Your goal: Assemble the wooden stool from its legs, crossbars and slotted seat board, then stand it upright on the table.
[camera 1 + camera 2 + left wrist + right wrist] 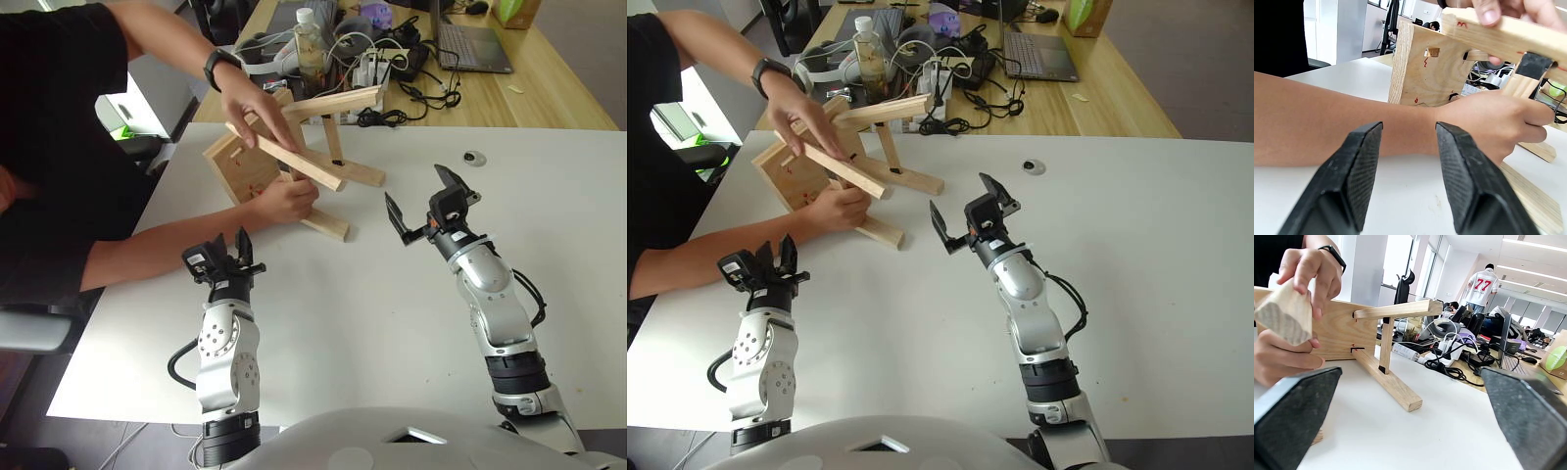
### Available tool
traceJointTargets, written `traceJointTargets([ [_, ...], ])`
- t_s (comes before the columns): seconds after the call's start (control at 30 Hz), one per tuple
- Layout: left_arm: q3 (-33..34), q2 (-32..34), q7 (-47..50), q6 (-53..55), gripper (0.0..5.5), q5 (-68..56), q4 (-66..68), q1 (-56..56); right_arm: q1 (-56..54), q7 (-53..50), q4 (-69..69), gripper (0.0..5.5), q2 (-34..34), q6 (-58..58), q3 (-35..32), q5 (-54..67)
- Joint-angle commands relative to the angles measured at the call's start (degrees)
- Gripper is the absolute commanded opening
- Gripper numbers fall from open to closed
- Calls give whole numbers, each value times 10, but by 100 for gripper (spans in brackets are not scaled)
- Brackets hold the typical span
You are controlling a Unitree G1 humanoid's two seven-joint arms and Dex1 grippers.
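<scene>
Left gripper (230,247) and right gripper (419,202) both gape empty; a nudge from the left into the forearm (147,251) at its twelve o'clock could jolt the half-built stool (240,172) apart.

Pale wooden stool (227,162) (small red marks), white table (353,323).

We hold our left gripper (231,253) close in on our left side, forearm pointing straight ahead, its two fingers (1364,166) parted by a modest gap. Our right arm reaches farther forward, angled slightly inward, and our right gripper (419,199) stands spread wide, pads (1298,406) far apart.
</scene>
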Motion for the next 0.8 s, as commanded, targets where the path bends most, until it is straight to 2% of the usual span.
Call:
traceJointTargets([
  [0.03, 1, -2, 2, -2, 203, 2, 4, -7, -8, 2, 2, 535, -2, -4, 0, -4],
  [0.8, 3, 18, -27, -22, 203, 5, 66, -58, 6, 14, 13, 535, -20, -46, 2, -5],
])
